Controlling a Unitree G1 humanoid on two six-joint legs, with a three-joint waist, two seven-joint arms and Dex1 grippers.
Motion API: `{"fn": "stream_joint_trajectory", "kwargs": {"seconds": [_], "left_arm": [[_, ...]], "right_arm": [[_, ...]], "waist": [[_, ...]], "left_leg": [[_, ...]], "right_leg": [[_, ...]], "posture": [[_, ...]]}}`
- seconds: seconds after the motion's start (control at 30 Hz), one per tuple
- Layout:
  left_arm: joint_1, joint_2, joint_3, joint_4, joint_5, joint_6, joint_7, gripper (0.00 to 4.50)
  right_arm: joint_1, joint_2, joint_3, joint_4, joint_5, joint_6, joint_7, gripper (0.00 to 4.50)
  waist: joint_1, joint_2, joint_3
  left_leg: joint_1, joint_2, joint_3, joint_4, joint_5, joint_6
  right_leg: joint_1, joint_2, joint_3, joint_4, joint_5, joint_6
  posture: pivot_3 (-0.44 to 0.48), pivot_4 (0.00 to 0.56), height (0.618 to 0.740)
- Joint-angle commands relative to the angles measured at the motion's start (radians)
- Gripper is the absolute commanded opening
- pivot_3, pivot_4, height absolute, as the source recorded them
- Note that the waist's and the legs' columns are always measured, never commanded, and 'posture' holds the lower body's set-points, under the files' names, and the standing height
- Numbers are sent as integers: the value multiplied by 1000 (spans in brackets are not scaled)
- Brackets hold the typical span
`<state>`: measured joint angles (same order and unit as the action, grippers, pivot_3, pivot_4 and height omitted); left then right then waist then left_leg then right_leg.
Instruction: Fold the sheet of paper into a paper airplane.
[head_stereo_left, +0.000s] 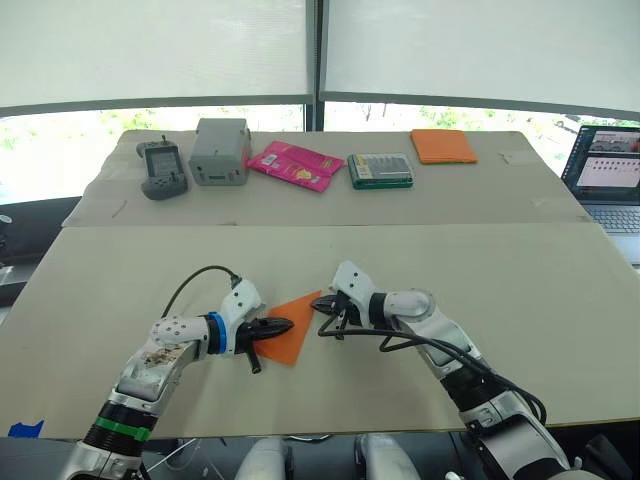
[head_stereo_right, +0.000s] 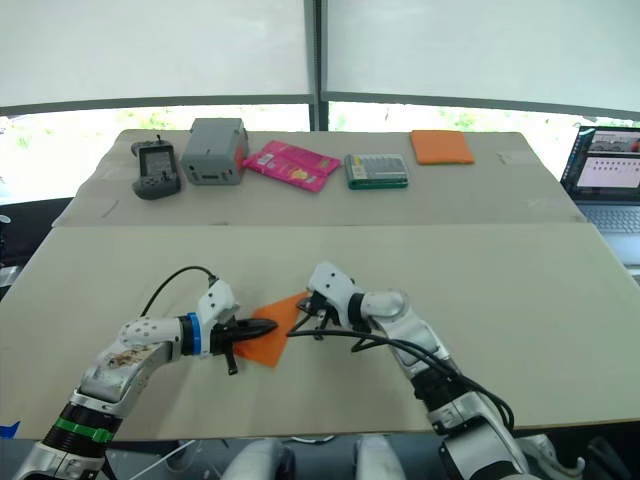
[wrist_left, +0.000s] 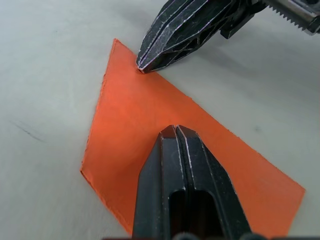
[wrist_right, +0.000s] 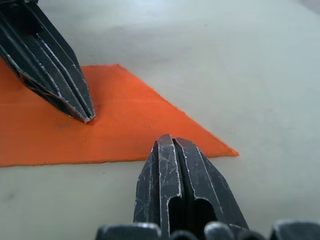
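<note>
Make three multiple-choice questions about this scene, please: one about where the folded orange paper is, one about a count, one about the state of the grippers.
1. Where does the folded orange paper lie?
A. on the near table, between the two grippers
B. on the far table, beside the laptop
C. lifted off the table by one gripper

2. How many things lie in the row on the far table?
A. three
B. five
C. eight

3. How are the fingers of the left gripper and the right gripper?
A. both shut
B. both wide open
C. one open, one shut

Answers:
1. A: it lies flat, with a gripper tip at each side.
2. B: handheld device, grey box, pink packet, green box, orange pad.
3. A: each wrist view shows its fingers pressed together.
</note>
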<state>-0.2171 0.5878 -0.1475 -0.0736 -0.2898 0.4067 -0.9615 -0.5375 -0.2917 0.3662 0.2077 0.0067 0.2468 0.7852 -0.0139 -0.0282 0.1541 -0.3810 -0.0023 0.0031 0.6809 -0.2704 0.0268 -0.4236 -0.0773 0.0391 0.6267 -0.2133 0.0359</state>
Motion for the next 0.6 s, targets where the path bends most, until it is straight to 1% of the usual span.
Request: {"fn": "stream_joint_trajectory", "kwargs": {"seconds": [0.03, 0.23, 0.47, 0.6], "left_arm": [[5, -4, -22, 14, 21, -13, -2, 0], [-4, -5, -22, 31, 28, -35, -5, 0], [-6, -9, -22, 31, 28, -40, -2, 0], [-6, -10, -21, 31, 26, -40, -3, 0]], "right_arm": [[-47, -14, -51, 57, 1, -54, -1, 32], [-75, -9, -45, 103, -8, -104, 33, 32], [-67, 0, -62, 19, -2, -133, 15, 32], [-57, 3, -44, 35, -31, -136, 3, 32]], "waist": [[1, 0, 0], [-1, 0, 0], [-1, 0, 0], [0, 0, 0]], "left_leg": [[0, 0, 0, 0, 0, 0], [0, 0, 0, 0, 0, 0], [0, 0, 0, 0, 0, 0], [0, 0, 0, 0, 0, 0]], "right_leg": [[0, 0, 0, 0, 0, 0], [0, 0, 0, 0, 0, 0], [0, 0, 0, 0, 0, 0], [0, 0, 0, 0, 0, 0]], "posture": [[0, 150, 740], [0, 150, 740], [0, 150, 740], [0, 150, 740]]}}
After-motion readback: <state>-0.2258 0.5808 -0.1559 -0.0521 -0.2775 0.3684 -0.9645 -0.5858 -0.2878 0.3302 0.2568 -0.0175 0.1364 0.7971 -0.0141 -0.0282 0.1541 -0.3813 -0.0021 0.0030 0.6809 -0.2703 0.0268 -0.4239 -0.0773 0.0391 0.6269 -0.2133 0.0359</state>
